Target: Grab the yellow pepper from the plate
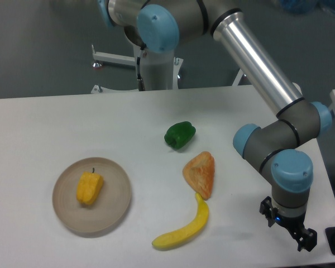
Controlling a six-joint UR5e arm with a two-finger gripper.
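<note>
**Yellow pepper lies on the plate, arm far off to the right**

Fixed camera: The yellow pepper lies on the plate, a little left of the dish's middle and well inside the low rim. Its long axis runs nearly up and down in the picture, leaning slightly, with the short dark stem at the upper end pointing away from the camera toward the far side of the tabletop. The blunt lower end faces the near edge. The plate is round, beige-tan and shallow, and it holds only the pepper.

To the right of the plate, on the bare tabletop, a green pepper sits farthest back. Nearer the camera is an orange-tan triangular piece, and just below it a banana curves toward the lower left, its upper tip close to or touching the triangular piece.

The pincer hangs near the front right corner of the tabletop, well apart from the plate. It holds nothing, and its two dark fingers stand apart.
</note>
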